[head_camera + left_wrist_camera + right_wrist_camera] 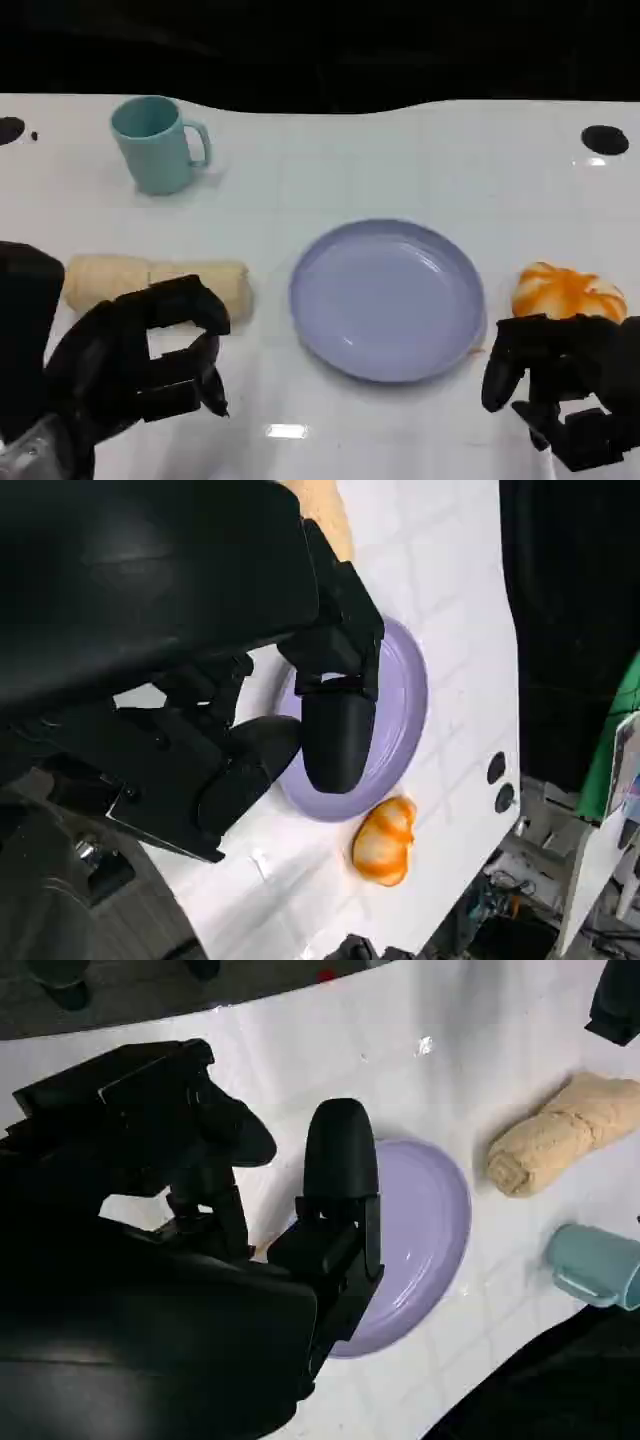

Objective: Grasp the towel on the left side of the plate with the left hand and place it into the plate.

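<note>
Towel lay on the table, left hand poised just in front of it

Towel (155,285), one beige roll, lay lengthwise on the white table (400,160), to the left of the plate (388,300) and close beside its rim without touching it. In the head view the robot's left hand (150,350) sat just in front of the roll, on the side nearer the robot, and its upper fingers overlapped the towel's near edge in the picture. Those fingers were held above the cloth and did not touch it. The fingers were nearly closed and slightly curled, and held nothing.

One lavender plate sat at the middle of the table, round and shallow, with nothing in it. One teal mug (155,143) stood upright well behind the towel, its handle turned toward the plate's side. One orange-and-white object (568,292), rounded and lumpy, lay just to the right of the plate.

The right hand (560,385) rested low at the right, just in front of that orange object, fingers partly curled and apart, with nothing in its hold. The right wrist view showed the rolled towel (560,1130) beyond the plate (420,1230), with the mug (592,1265) beside it.
</note>
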